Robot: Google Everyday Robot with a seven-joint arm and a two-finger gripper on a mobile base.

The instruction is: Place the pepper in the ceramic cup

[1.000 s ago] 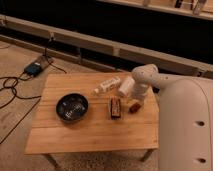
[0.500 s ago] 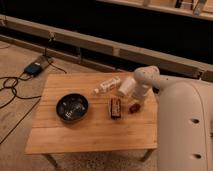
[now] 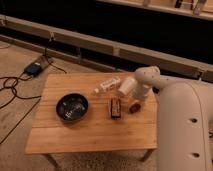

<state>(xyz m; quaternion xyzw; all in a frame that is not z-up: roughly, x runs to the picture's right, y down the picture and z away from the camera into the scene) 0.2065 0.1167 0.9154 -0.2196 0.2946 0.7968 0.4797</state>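
Pepper (image 3: 134,108): a small red-orange item on the wooden table (image 3: 90,132), toward its right edge, just right of the black block (image 3: 115,108) and in front of the ceramic cup (image 3: 126,86). It is outside the cup. Gripper (image 3: 136,101): directly over the pepper, at or just above it; contact cannot be confirmed, and whether it is spread or closed on the pepper cannot be told. Arm (image 3: 147,76): white, entering from the right. Its rounded elbow joint stands raised behind the table's right rear corner, and its last link drops steeply forward and down, passing close beside the cup on the cup's right. Ceramic cup: white and stubby, apparently tilted or lying over; its exact attitude is uncertain. White bottle (image 3: 107,85): lying on its side just left of the cup. Dark bowl (image 3: 72,107): upright, left of centre, well apart from the pepper. Robot body (image 3: 185,125): a large white housing filling the lower right.
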